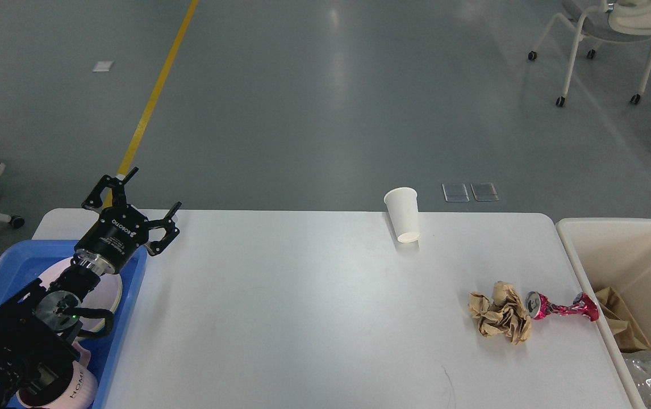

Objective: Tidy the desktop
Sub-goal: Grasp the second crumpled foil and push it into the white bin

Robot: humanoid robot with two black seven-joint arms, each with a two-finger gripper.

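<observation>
The big white rounded-corner desk (303, 307) fills the lower view — crumpled brown paper wad (500, 319) touching a crushed pink metal can (561, 307) near its right edge, white paper cup (404, 215) at the far edge. Left claw (146, 196) hangs wide open and empty over the blue plastic tray (126, 318).

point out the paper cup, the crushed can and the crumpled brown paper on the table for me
paper cup (404, 216): head view, on its white side wall.
crushed can (561, 308): head view, on its squeezed red middle.
crumpled brown paper (501, 319): head view, on the centre of the wad.
</observation>
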